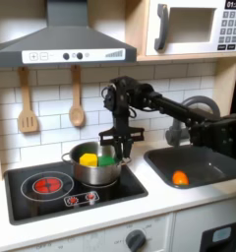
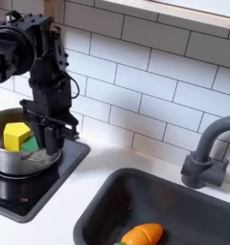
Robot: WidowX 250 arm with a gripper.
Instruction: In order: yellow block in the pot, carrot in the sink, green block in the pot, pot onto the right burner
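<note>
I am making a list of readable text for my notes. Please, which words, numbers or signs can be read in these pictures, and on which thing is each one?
"01:30": the microwave clock display, at the first exterior view's top right; digits are small, so this reading is uncertain.
Microwave keypad: markings too small to read.
Hood knobs and stove controls: blurred marks, unreadable.
Second exterior view: no text.

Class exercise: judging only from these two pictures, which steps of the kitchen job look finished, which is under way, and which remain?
Done: the yellow block and the green block lie in the pot, and the carrot lies in the sink. In hand: the pincer sits at the pot's rim, though its grip is unclear. Left: moving the pincer away from the pot.
</note>
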